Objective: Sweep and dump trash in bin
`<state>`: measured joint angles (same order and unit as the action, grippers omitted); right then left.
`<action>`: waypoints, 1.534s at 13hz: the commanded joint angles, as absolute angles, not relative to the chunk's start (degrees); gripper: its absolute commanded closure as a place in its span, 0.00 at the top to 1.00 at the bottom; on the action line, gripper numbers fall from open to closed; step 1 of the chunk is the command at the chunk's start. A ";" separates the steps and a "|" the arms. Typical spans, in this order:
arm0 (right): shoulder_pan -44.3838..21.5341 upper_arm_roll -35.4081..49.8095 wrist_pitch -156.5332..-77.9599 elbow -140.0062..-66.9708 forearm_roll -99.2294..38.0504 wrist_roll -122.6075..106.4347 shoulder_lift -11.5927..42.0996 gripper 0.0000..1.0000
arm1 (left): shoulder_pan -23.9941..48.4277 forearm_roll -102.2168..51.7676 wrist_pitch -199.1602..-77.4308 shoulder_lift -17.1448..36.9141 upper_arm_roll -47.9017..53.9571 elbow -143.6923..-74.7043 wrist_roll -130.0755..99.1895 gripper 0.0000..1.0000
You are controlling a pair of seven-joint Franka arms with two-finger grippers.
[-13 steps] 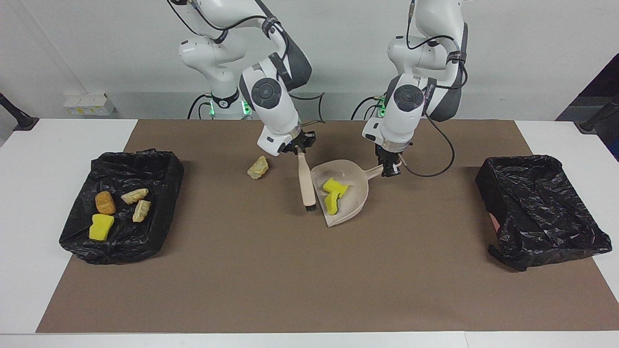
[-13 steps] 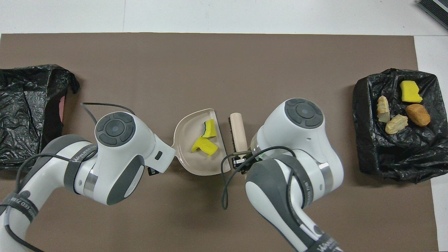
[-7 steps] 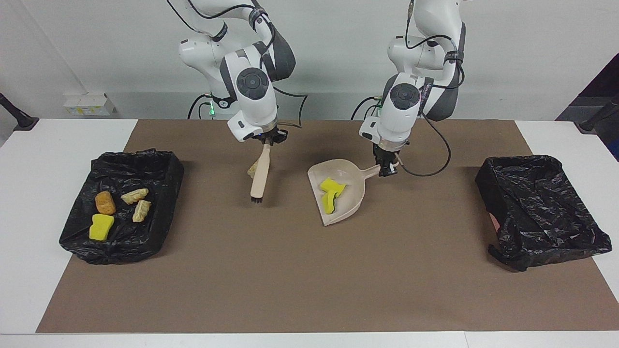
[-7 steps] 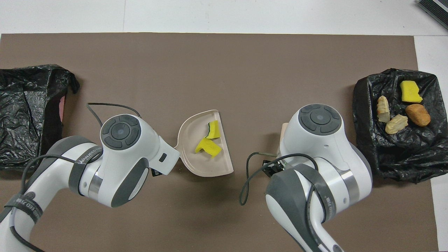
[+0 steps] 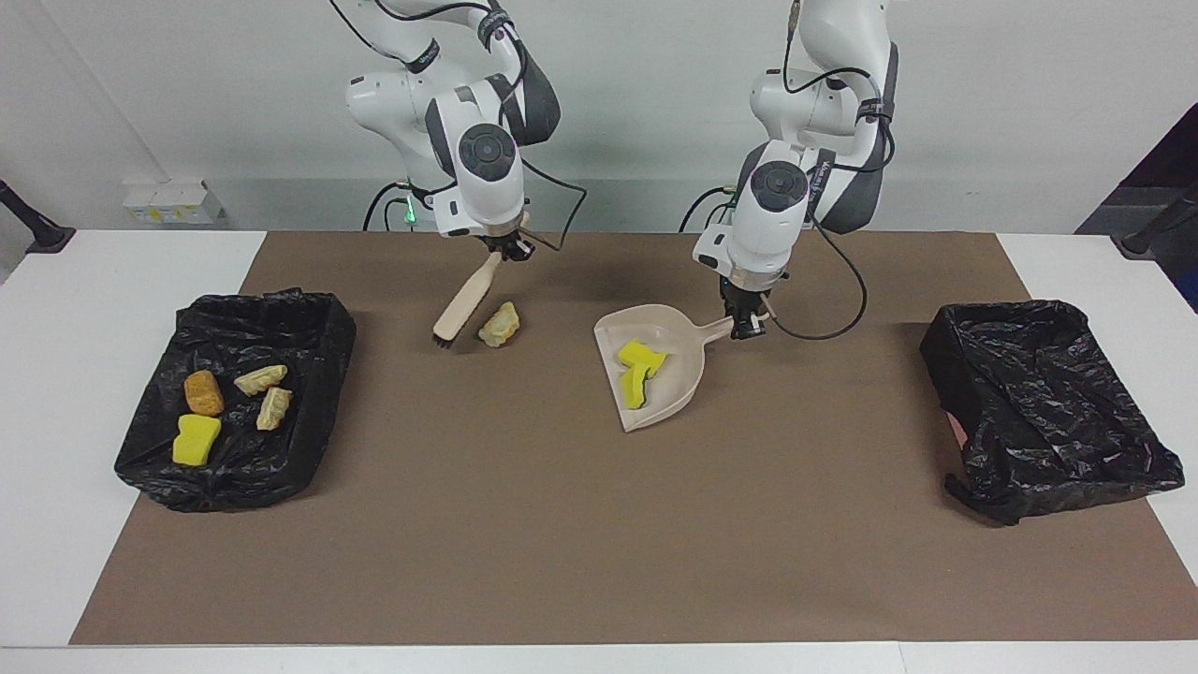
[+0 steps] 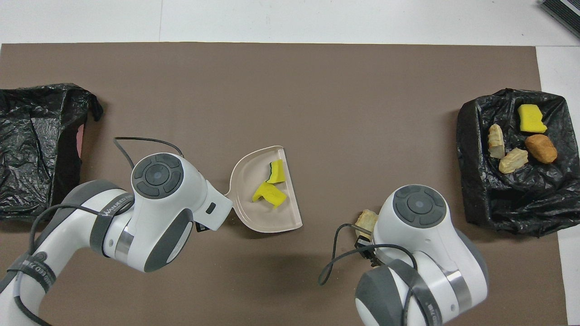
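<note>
Right end effector (image 5: 510, 249) grips brush (image 5: 463, 307), bread lump (image 5: 499, 324) beside bristles. Left end effector (image 5: 746, 327) grips dustpan (image 5: 679, 388). Risk: glancing stroke rolls lump past pan.

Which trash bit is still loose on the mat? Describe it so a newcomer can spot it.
Start at the brown mat, then find the brush held by the right gripper. The pale tan lump lies beside its bristles: the only bit neither in the bin nor the dustpan.

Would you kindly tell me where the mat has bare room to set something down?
The brown mat is bare farther from the robots than the dustpan, between both bins. It is crowded around the brush and loose lump.
</note>
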<state>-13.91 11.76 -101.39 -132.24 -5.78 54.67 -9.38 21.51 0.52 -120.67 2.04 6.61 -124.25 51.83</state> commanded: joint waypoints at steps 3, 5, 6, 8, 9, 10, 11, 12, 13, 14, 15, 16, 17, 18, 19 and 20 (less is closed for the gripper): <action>-16.77 12.30 -113.09 -138.25 -9.31 57.12 -8.81 0.00 | 22.24 1.14 -121.99 0.00 5.98 -126.83 52.73 0.00; -16.79 12.30 -119.41 -137.29 -9.23 56.43 -5.20 0.00 | 22.15 1.14 -121.90 -0.09 5.98 -126.83 52.73 0.00; -17.05 12.30 -120.66 -135.11 -9.23 55.99 -2.84 0.00 | 22.15 1.14 -121.90 -0.09 5.98 -126.83 52.73 0.00; -17.23 12.39 -120.67 -128.09 -9.14 55.81 2.96 0.00 | 22.06 1.14 -121.82 -0.09 5.98 -126.91 52.73 0.00; -18.27 12.48 -120.76 -124.92 -9.05 55.72 5.69 0.00 | 21.97 1.14 -121.82 -0.17 5.98 -127.09 52.82 0.00; -19.67 12.48 -120.85 -121.85 -9.05 54.59 8.15 0.00 | 21.80 1.14 -121.82 -0.18 5.89 -127.18 52.91 0.00; -20.12 12.48 -120.68 -119.55 -9.05 51.53 9.48 0.00 | 21.71 1.14 -121.90 -0.26 5.98 -127.35 53.00 0.00; -21.43 12.48 -120.85 -119.18 -9.31 43.67 9.58 0.00 | 21.71 1.14 -121.90 -0.44 5.98 -127.53 53.00 0.00; -22.05 12.57 -120.85 -119.09 -10.01 36.11 9.49 0.00 | 21.62 1.14 -121.99 -0.44 5.98 -127.53 53.00 0.00; -22.58 12.92 -120.94 -119.09 -11.32 30.38 9.41 0.00 | 21.62 1.14 -121.99 -0.44 5.89 -127.53 53.00 0.00; -23.28 13.35 -120.94 -119.09 -11.77 24.15 9.06 0.00 | 21.62 1.06 -121.99 -0.44 5.89 -127.53 53.00 0.00; -23.29 13.45 -120.85 -119.09 -11.86 19.30 8.97 0.00 | 21.53 1.05 -121.91 -0.44 5.89 -127.53 53.00 0.00; -23.38 13.62 -120.85 -119.00 -11.87 17.51 8.88 0.00 | 21.53 1.05 -121.90 -0.44 5.89 -127.53 52.74 0.00; -22.77 13.62 -119.63 -119.09 -11.87 17.23 8.53 0.00 | 21.27 0.97 -121.73 -0.44 5.80 -127.44 51.95 0.00; -21.89 13.45 -118.40 -119.35 -11.78 16.62 7.74 0.00 | 20.75 0.53 -121.64 -0.35 5.71 -127.35 51.42 0.00; -20.58 13.27 -116.65 -119.18 -11.69 15.57 7.47 0.00 | 20.05 0.27 -121.55 -0.26 5.80 -127.09 49.41 0.00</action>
<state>-23.15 13.04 -119.40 -119.30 -10.68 19.28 8.56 21.23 0.35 -120.75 1.68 6.05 -125.09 51.49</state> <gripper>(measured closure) 0.749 0.678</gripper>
